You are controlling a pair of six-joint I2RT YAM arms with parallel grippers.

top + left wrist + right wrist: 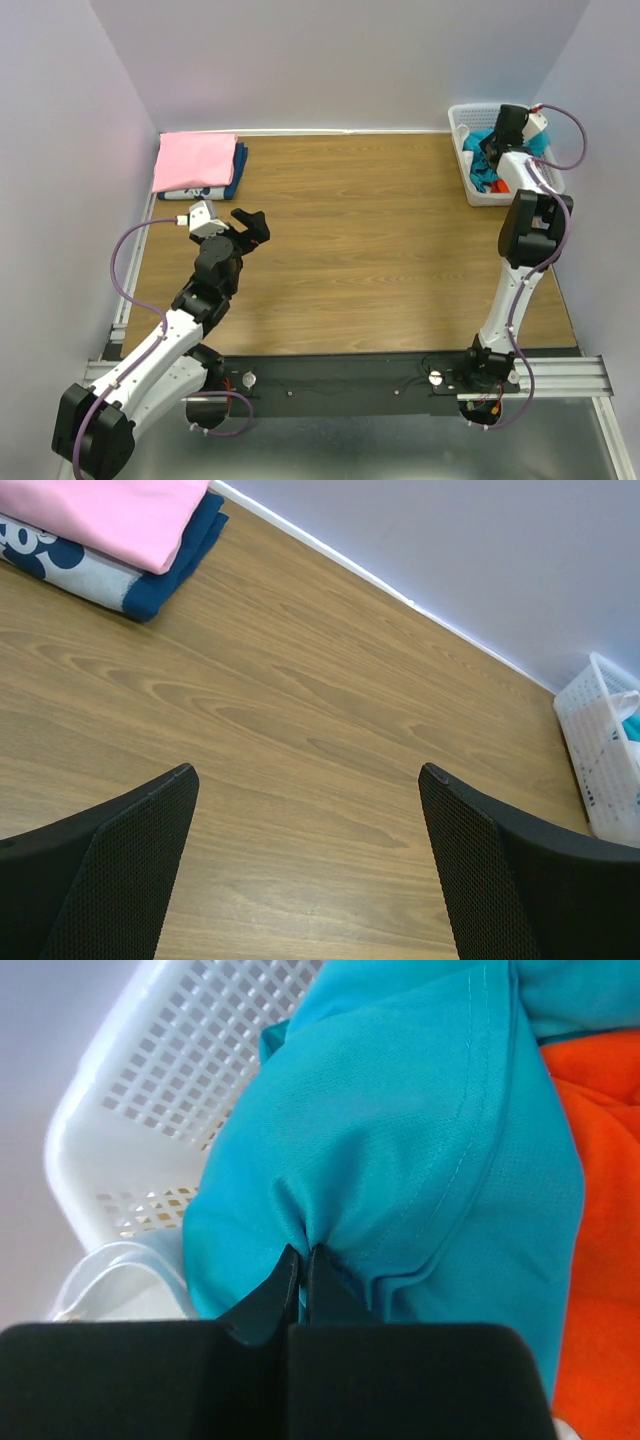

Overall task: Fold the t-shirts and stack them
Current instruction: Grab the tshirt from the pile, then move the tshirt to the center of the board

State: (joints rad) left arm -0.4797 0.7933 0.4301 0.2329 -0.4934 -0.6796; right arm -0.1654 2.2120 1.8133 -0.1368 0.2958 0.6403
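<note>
A teal t-shirt lies bunched in the white lattice basket, with an orange-red t-shirt beside it. My right gripper is down in the basket and shut, pinching a fold of the teal cloth. At the table's far left corner a folded pink t-shirt rests on a folded dark blue white-printed t-shirt; the same pile shows in the left wrist view, pink t-shirt over blue t-shirt. My left gripper hangs open over bare wood, nothing between its fingers.
The basket stands at the table's far right corner against the back wall. Side walls close in both ends of the wooden table. In the left wrist view the basket shows at the right edge.
</note>
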